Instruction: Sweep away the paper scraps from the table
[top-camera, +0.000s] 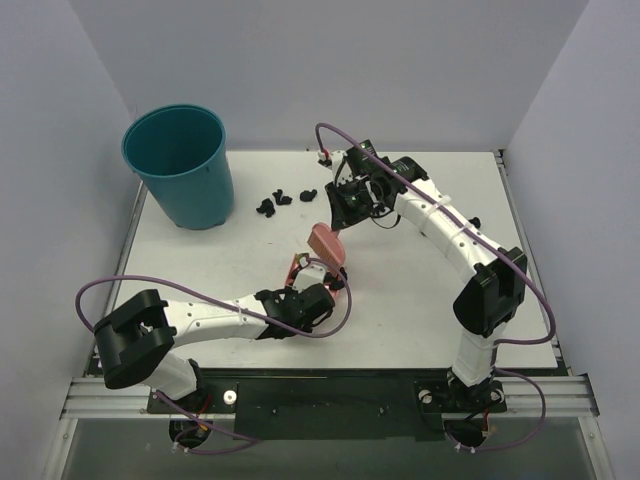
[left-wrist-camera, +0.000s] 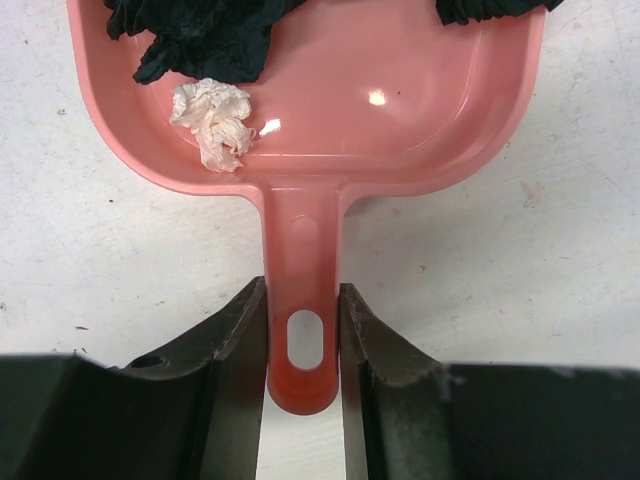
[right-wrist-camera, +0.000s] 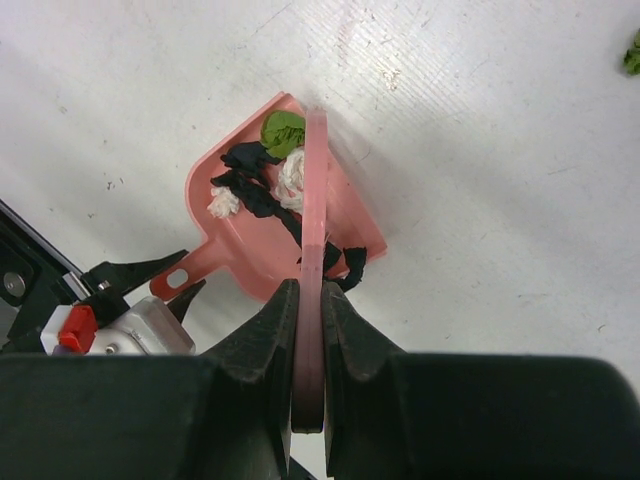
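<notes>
Several paper scraps in pink dustpan, ctr table.

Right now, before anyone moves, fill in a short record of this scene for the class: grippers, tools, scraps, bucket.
left gripper: shut on the dustpan handle
right gripper: shut on the brush, held over the dustpan
paper scraps: black, white and green, in the dustpan
loose scraps: a few black ones on the table, near the bucket
bucket: teal, upright, far left corner
</notes>
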